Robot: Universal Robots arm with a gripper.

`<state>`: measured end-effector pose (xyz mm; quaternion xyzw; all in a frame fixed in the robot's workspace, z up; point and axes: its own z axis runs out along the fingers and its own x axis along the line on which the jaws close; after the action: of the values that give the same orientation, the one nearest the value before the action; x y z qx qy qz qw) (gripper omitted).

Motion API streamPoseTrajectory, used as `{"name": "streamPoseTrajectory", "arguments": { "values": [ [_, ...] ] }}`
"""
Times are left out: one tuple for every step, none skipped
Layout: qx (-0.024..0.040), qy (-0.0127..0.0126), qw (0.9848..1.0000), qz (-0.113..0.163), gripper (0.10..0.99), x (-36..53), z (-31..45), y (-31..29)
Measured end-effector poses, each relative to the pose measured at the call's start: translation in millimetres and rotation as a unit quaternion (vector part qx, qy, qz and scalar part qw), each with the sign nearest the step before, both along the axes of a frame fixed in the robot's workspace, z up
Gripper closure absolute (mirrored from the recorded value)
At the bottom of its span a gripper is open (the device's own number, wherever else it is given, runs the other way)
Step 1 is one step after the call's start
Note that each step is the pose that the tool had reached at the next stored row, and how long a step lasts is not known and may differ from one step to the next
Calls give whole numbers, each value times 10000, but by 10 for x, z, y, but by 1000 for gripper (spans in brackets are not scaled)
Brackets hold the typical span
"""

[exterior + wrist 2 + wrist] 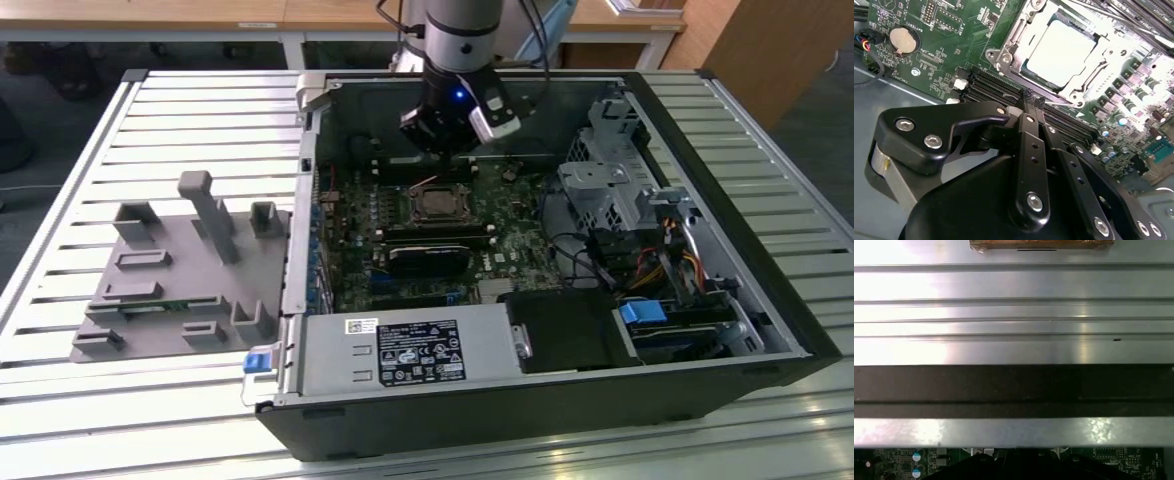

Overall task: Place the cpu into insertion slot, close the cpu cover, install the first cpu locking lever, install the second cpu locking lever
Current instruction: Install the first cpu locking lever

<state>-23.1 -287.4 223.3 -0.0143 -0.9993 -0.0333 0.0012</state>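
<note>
The cpu (1061,52) lies flat in the insertion slot (438,206), its pale metal face showing through the square cut-out of the cpu cover (1015,36), which lies down around it. A thin wire lever (424,185) stands up at the socket's far edge. My gripper (1032,98) is shut with nothing between its fingers. In the second wrist view its tips hang over the long black memory slots (1004,90) just beside the socket. In the exterior view the gripper (447,150) hovers above the board just behind the socket.
The green board sits inside an open black computer case (747,300) on a slatted metal table (147,130). A drive cage (601,190) and cables (654,265) crowd the exterior view's right. A grey fixture block (187,270) stands outside the case on the left. The case wall (1014,390) is close.
</note>
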Motion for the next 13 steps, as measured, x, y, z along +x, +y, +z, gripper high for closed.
{"name": "streamPoseTrajectory", "arguments": {
  "values": [
    [0,0,10000,0,969,5,-7,2],
    [0,0,10000,0,969,11,-13,4],
    [0,0,10000,0,969,16,-20,4],
    [0,0,10000,0,969,20,-26,5],
    [0,0,10000,0,969,24,-33,6],
    [0,1,10000,0,969,27,-40,6],
    [1,1,10000,-1,969,31,-46,6],
    [0,1,10000,0,969,35,-52,6],
    [0,2,10000,0,969,39,-58,6],
    [0,3,10000,0,969,43,-65,6],
    [0,5,10000,0,969,46,-73,6],
    [-1,6,10000,0,969,49,-80,6],
    [-1,7,10000,0,969,53,-88,7]
  ]
}}
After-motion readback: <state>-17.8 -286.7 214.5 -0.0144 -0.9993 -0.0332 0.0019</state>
